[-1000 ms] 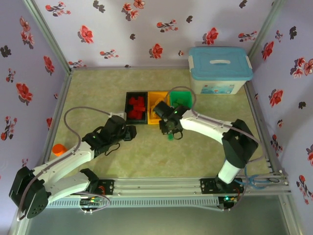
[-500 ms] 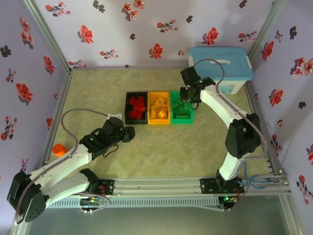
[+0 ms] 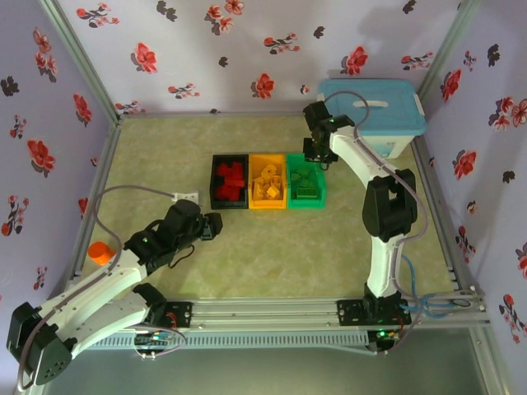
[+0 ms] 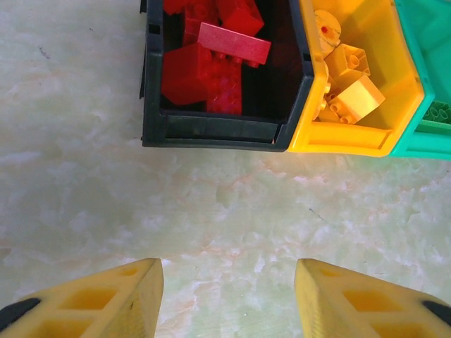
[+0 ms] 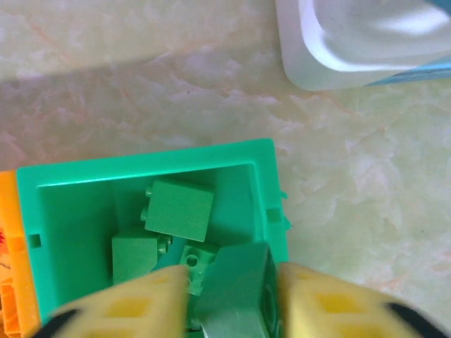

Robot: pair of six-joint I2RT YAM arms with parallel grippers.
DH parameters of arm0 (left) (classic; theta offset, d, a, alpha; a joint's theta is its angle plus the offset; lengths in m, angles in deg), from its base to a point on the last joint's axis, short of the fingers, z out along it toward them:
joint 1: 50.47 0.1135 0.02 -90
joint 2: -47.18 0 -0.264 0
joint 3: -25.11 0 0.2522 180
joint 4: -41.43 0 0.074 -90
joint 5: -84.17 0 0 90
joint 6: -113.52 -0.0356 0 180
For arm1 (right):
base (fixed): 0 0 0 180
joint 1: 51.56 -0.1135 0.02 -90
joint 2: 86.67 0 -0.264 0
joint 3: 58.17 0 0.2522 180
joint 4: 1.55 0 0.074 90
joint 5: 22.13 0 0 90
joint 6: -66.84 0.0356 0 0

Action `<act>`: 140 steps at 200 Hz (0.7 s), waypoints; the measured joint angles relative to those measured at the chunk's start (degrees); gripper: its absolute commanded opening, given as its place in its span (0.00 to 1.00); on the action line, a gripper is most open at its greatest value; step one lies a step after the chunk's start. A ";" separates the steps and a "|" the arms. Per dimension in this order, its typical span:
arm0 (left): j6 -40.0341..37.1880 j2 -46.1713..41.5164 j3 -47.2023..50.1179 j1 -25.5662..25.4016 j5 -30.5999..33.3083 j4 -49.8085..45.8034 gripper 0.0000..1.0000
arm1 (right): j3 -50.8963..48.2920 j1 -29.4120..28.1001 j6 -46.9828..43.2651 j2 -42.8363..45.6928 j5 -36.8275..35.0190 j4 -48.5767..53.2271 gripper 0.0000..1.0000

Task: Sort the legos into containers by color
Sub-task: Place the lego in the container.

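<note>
The three containers were found in a row near the middle of the bench (image 3: 165, 156), side against side. The black bin (image 4: 211, 130) was on the left, the yellow-orange bin (image 4: 345, 137) in the middle and the green bin (image 5: 141, 169) on the right. Red legos (image 4: 211, 67) were piled in the black bin, one flat piece lying tilted across the others. Yellow-orange legos (image 4: 356, 95) were gathered in the yellow-orange bin, and green legos (image 5: 180, 208) lay on the floor of the green bin.

The left claw (image 4: 229, 299) was held low over bare bench just in front of the black bin and pointed toward it. Its yellow fingers (image 4: 106, 296) were spread apart and nothing was gripped between them.

The right claw (image 5: 232, 303) was positioned above the far end of the green bin, on the side toward the white box (image 3: 370, 115) with the light-blue lid. A green brick (image 5: 239, 278) was seen between its fingers, which were blurred in the wrist view. Whether that brick was clamped or merely lay loose between them could not be told.

An orange cylinder (image 3: 100, 252) was seen at the left edge of the bench, beside the left arm and well apart from the bins.
</note>
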 measured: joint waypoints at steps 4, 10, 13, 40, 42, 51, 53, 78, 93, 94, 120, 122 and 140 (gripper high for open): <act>-0.02 -0.02 0.00 0.00 0.13 -0.07 0.52 | 0.09 -0.02 -0.33 0.00 -0.11 0.13 0.61; -0.02 -0.02 0.00 0.00 0.33 -0.17 0.52 | 0.13 -0.02 -0.50 0.04 -0.15 0.13 0.63; -0.02 -0.02 0.00 0.00 0.37 -0.24 0.52 | 0.13 -0.02 -0.28 0.07 -0.15 0.11 0.64; -0.24 -0.02 0.00 0.00 0.96 -0.35 0.52 | -0.63 -0.52 -0.48 1.05 -0.35 -0.11 0.66; -0.24 -0.02 0.00 0.00 0.98 -0.35 0.52 | -0.85 -0.52 -0.48 1.29 -0.35 -0.17 0.66; -0.26 -0.02 -0.02 0.00 1.01 -0.42 0.52 | -2.10 -0.70 -0.46 2.58 -0.33 -0.37 0.66; -0.28 -0.02 -0.02 0.00 1.03 -0.44 0.52 | -2.32 -0.72 -0.48 2.78 -0.33 -0.39 0.66; -0.46 -0.02 -0.02 0.00 1.42 -0.46 0.52 | -5.35 -1.01 -0.46 6.64 -0.31 -0.63 0.66; -0.48 -0.02 -0.07 0.00 1.64 -0.52 0.52 | -7.26 -1.05 -0.42 8.81 -0.28 -1.42 0.66; -0.50 -0.02 -0.07 0.00 1.64 -0.52 0.52 | -7.37 -1.05 -0.42 8.92 -0.26 -1.46 0.66; -0.90 -0.02 -0.57 0.00 2.51 -1.18 0.53 | -11.87 -1.05 -0.15 12.68 -0.11 -3.13 0.67; -0.92 -0.02 -0.66 0.00 2.64 -1.29 0.53 | -12.24 -1.05 -0.11 12.94 -0.07 -3.21 0.68; -1.57 -0.13 -1.25 0.00 3.89 -2.05 0.56 | -14.91 -1.05 0.00 15.15 -0.07 -4.11 0.70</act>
